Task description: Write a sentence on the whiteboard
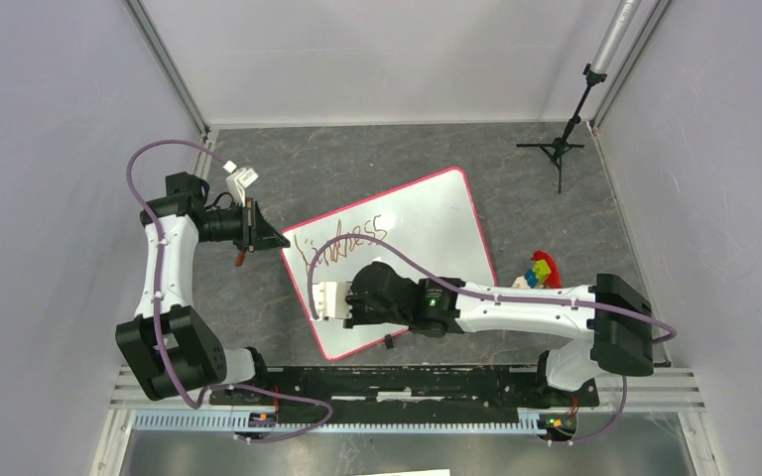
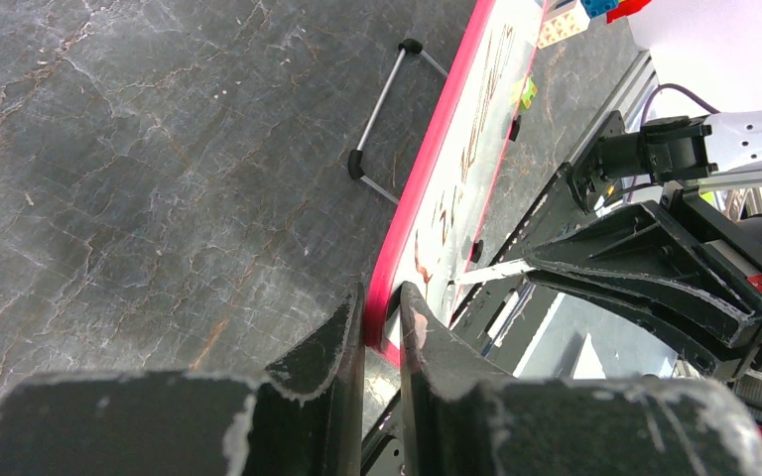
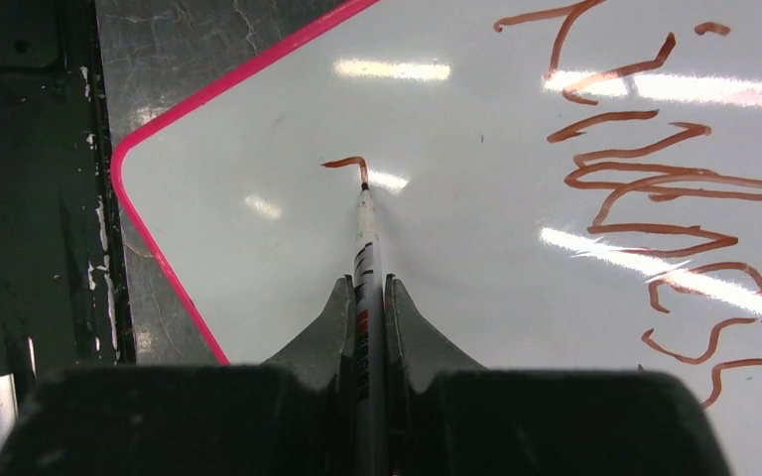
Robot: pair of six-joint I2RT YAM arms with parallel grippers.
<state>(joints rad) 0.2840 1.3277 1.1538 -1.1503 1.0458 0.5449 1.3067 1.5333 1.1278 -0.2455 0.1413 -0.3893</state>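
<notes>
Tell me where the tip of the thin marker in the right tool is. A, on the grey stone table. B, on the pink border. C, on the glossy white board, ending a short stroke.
C: the thin white marker in the right tool touches the glossy white pink-edged whiteboard at the end of a short reddish-brown stroke.

Tabletop (image 1: 377, 159) behind whiteboard (image 1: 427, 213) is passable; small tripod (image 1: 559, 149) far right and toy blocks (image 1: 542, 269) beside its right edge obstruct.

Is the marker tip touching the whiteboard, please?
Touching: the right wrist view shows the marker tip meeting the whiteboard at a stroke's end.
</notes>
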